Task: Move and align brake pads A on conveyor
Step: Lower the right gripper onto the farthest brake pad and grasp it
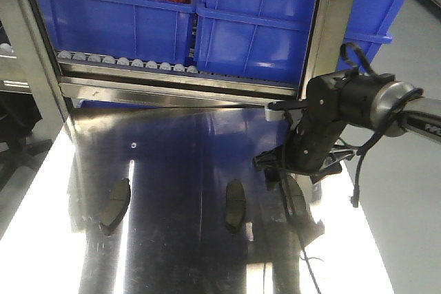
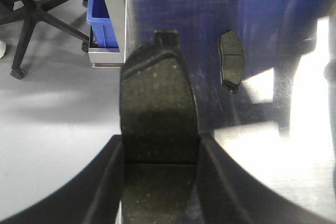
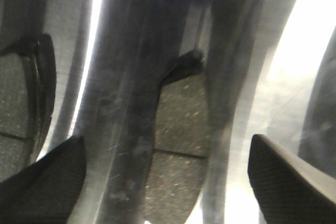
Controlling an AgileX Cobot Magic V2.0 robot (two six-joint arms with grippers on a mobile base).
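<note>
Nothing legible here.
Only cropped white marks on my right arm's grey metal tube (image 1: 422,113), too cut off to read.

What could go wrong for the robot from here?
The left gripper holds a brake pad right at the edge of the steel table; a slip could drop it to the floor. The right gripper is open around another pad on glaring, blurred steel, so it might close off-centre.
</note>
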